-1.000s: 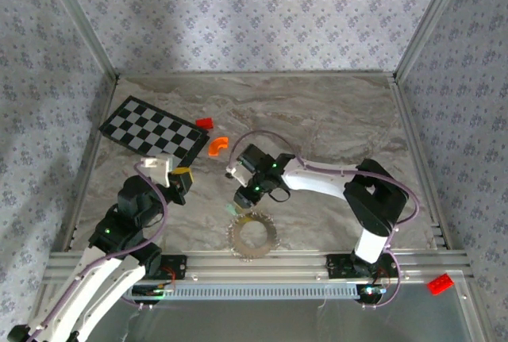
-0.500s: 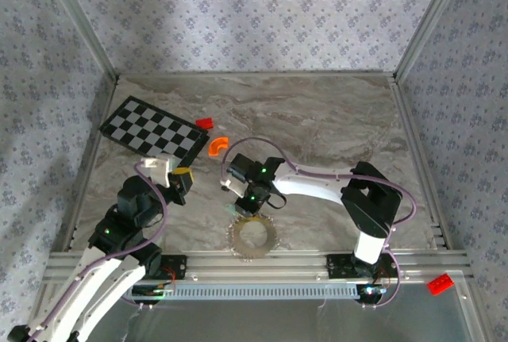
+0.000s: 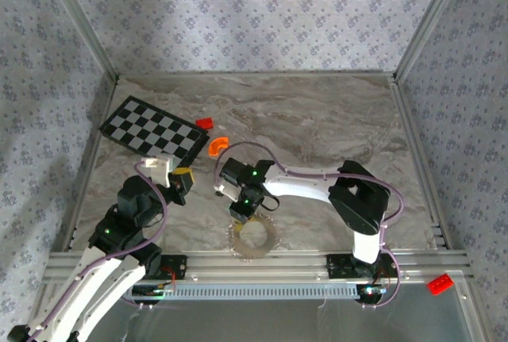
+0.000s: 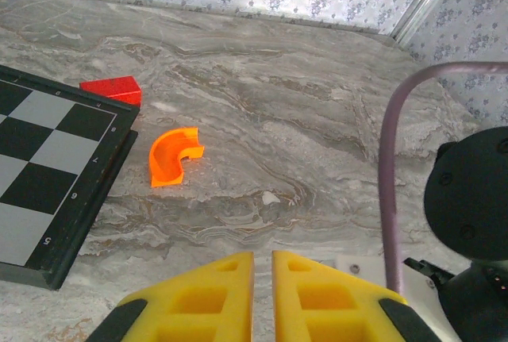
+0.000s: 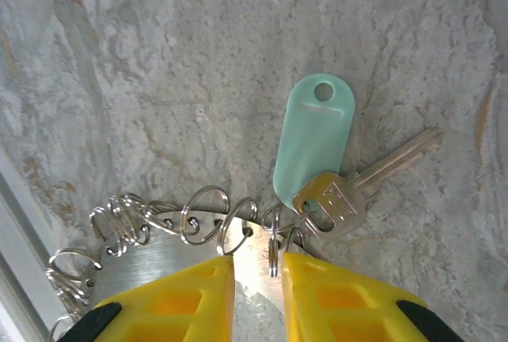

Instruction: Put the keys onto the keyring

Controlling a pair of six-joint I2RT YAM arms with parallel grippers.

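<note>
1. From above, the marbled table (image 3: 333,120) carries a checkerboard (image 3: 155,129) at the far left, with a small red block (image 3: 205,122) at its far corner and an orange curved piece (image 3: 217,146) just beside it; the left gripper (image 3: 181,182) hangs near the board's near edge, well apart from the keyring (image 3: 252,236); the keyring lies close to the near rail, its rim fringed with little loops; the right arm bends in from the right and the right gripper (image 3: 242,209) points down at the ring's far rim; a second red block (image 3: 440,283) sits beyond the rail at the near right.

2. At the left wrist, the yellow fingers (image 4: 230,286) stand with a thin slit between them and nothing in it; beyond them lie the orange curved piece (image 4: 175,155), the small red block (image 4: 113,89) and the checkerboard (image 4: 48,191); the right arm's black body (image 4: 468,199) fills the right edge.

3. At the right wrist, the right gripper (image 5: 259,267) is narrow, its fingers astride one small loop on the keyring (image 5: 155,251); I cannot tell whether they pinch it; the keys (image 5: 313,144), a pale green tag and a metal key lying together, rest on the table just beyond the fingertips, touching the rim loops; whether they are threaded on cannot be told.
</note>
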